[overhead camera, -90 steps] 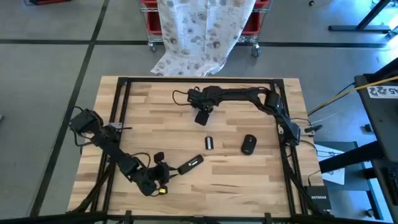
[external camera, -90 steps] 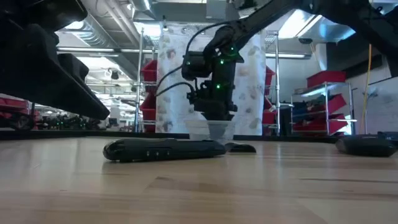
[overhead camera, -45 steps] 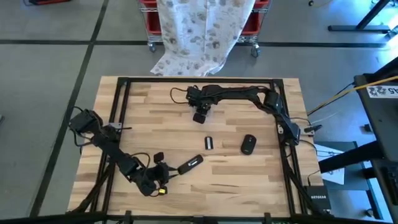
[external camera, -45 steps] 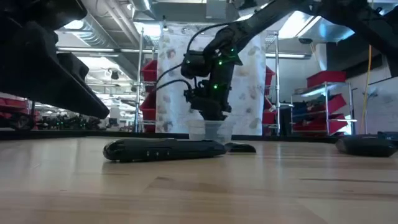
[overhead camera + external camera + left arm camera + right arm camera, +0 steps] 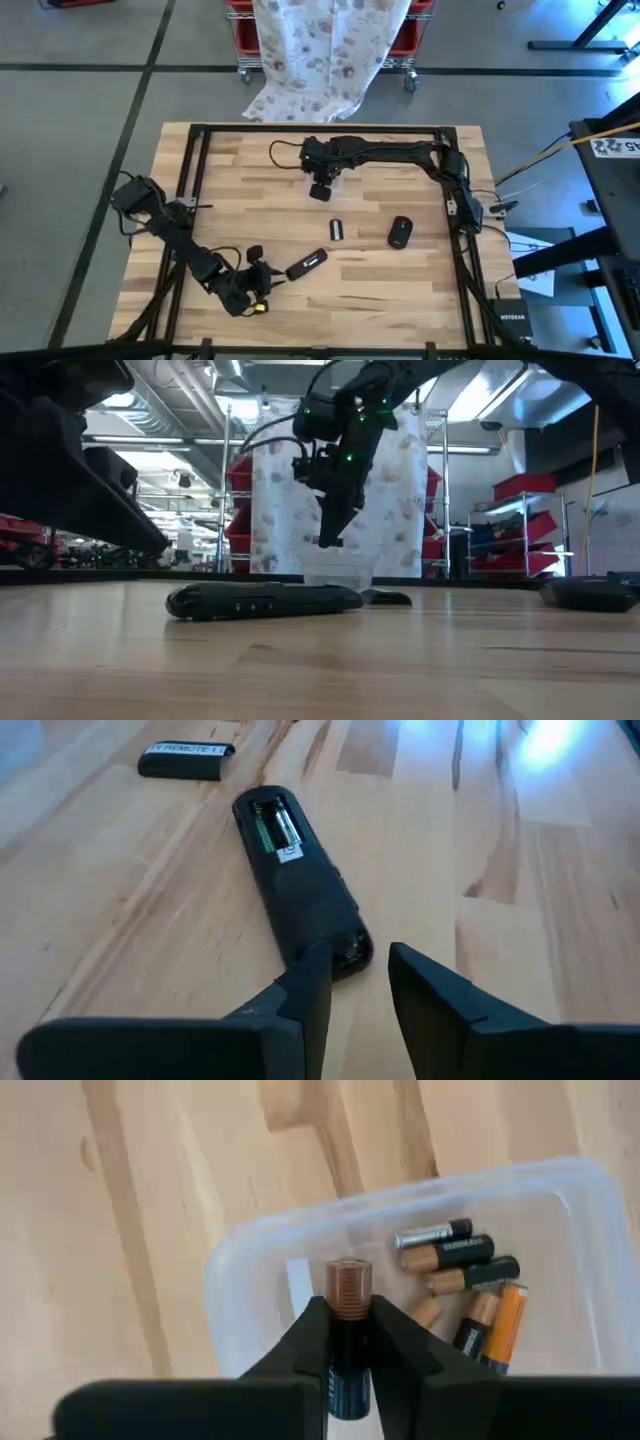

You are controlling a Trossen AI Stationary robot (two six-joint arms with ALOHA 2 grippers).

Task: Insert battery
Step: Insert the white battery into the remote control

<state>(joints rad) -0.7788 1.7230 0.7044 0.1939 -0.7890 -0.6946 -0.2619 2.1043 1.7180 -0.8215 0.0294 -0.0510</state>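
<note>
A battery (image 5: 347,1340) is clamped roughly level between the right gripper (image 5: 348,1342) fingers, above the clear tub (image 5: 260,1250). The left gripper (image 5: 360,982), fingers parted and empty, is set at the remote (image 5: 297,880) end; the remote should be steadied before the battery is aligned with the open bay.

Black remote (image 5: 298,885), green inside; copper-and-black battery (image 5: 347,1335); clear tub (image 5: 250,1280); pale striped wood desk (image 5: 230,190).

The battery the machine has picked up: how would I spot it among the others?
Find the clear plastic tub at the far middle of the wooden table. The right pincer hangs just above it, shut on one battery. That one is held roughly level, copper end showing, while the loose batteries lie flat in the tub.
</note>
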